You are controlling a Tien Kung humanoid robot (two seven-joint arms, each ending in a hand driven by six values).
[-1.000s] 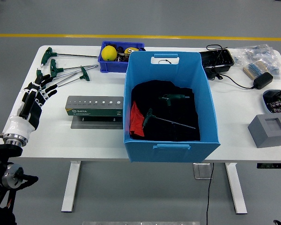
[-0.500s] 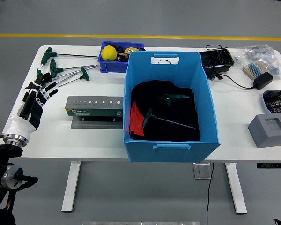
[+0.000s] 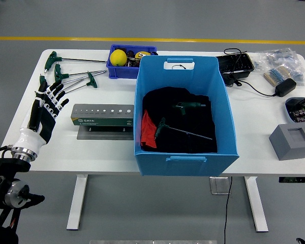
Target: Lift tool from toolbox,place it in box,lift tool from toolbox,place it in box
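left robot hand point(image 3: 44, 109) shifted right, toward toolbox point(image 3: 102, 116)

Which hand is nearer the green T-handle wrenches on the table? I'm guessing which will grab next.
Left. The left hand, fingers spread, hovers beside the T-handle wrenches at the table's left end; the right hand is out of view.

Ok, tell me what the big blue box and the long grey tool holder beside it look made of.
Blue box: looks like moulded plastic, matte, with uniform colour and cut-out handle slots. Grey tool holder: probably metal, given its flat grey sheen and row of round holes; painted plastic is possible.
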